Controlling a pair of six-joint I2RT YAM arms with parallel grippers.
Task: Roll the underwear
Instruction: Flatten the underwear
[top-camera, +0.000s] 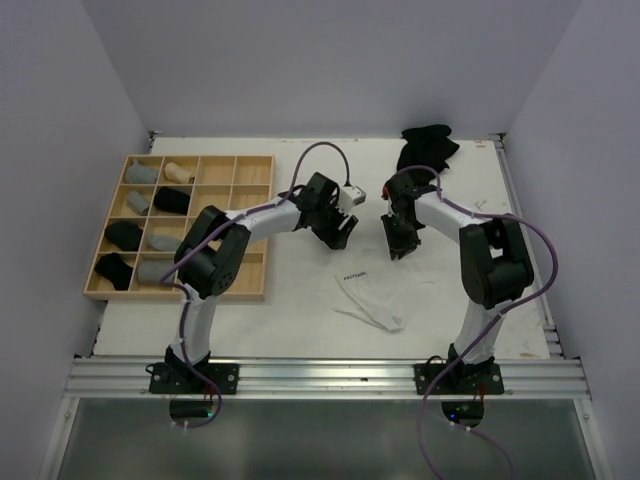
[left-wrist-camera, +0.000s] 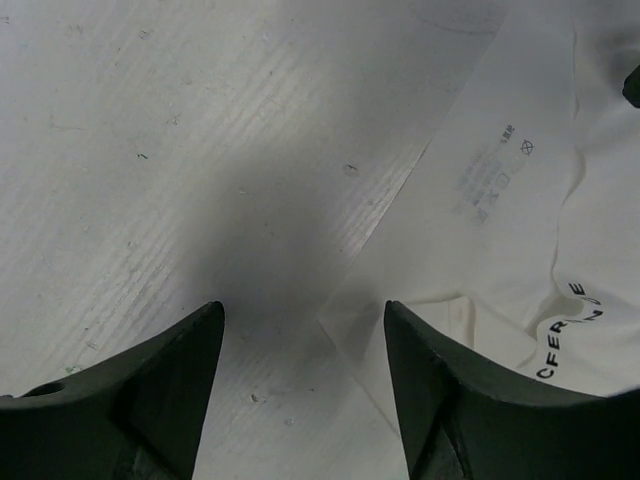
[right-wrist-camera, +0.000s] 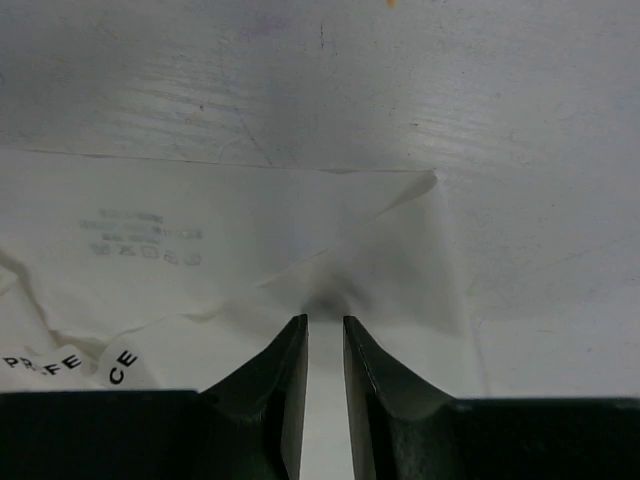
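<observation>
**White underwear (top-camera: 372, 297) loose on the table (top-camera: 300, 325), both grippers parted**

Black fingers of my right gripper (right-wrist-camera: 324, 322) stand only a sliver apart. Their tips are at a small pucker in the cloth, and I see nothing clamped between them. My left gripper (left-wrist-camera: 302, 310) is spread wide over bare tabletop, gripping nothing. A corner of the cloth reaches in near its right-hand finger at the lower middle of that view.

From the top camera, the white garment lies creased just below the centre of the frame. Both grippers hang over its upper edge, apart from each other. Printed lettering shows on it at the lower left of the right wrist view.

A heap of black underwear (top-camera: 425, 148) sits at the upper right. At the left of the frame, the wooden tray (top-camera: 200, 158) holds rolls (top-camera: 172, 200), grey, black and one beige, in its two left columns.
</observation>
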